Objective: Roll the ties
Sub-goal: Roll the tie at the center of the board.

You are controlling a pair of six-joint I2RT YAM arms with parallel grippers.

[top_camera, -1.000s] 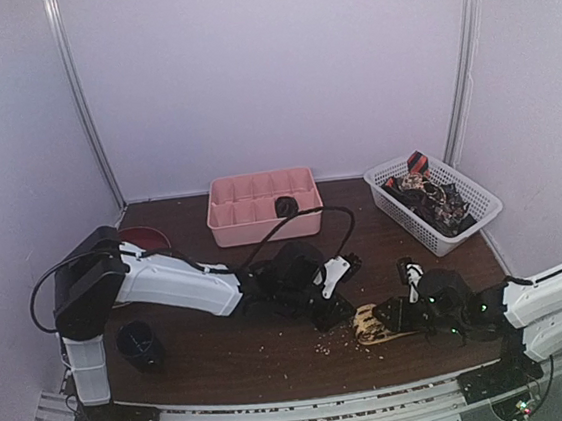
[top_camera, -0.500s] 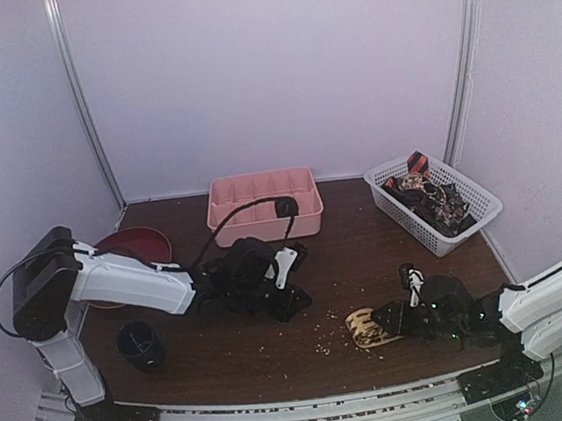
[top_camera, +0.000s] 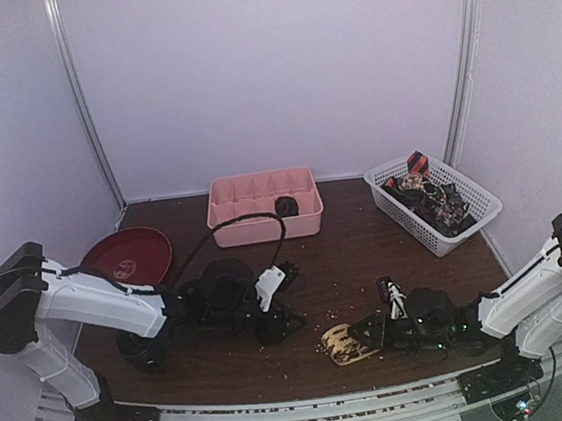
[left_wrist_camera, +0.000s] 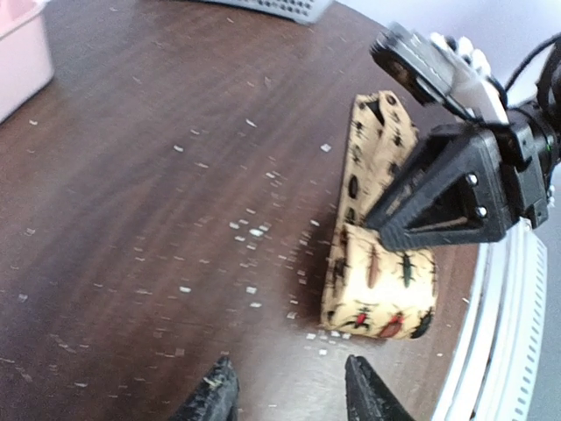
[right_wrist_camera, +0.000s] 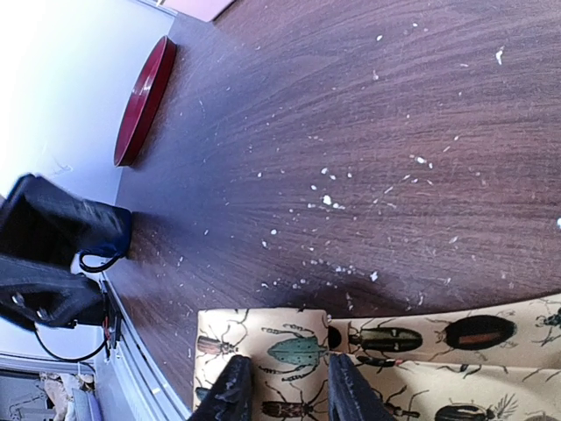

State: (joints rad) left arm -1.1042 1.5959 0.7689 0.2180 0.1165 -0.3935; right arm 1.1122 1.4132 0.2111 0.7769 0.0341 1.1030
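The left fingers [left_wrist_camera: 215, 402] stand apart over the counter [left_wrist_camera: 131, 175], holding nothing. The right fingers [right_wrist_camera: 235, 386] pinch the beetle-patterned tie [right_wrist_camera: 298, 351] between them.

Looks like a robotics lab test booth: plain pale walls [top_camera: 276, 70] and metal corner posts [top_camera: 83, 100] far beyond the jaws, dark wooden table [top_camera: 356, 253] under them, slotted aluminium rail [top_camera: 303, 419] in front, carrying two bolted arms [top_camera: 99, 300].

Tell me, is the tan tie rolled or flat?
Partly rolled: the tan tie is curled over at one end, the rest flat on the table.
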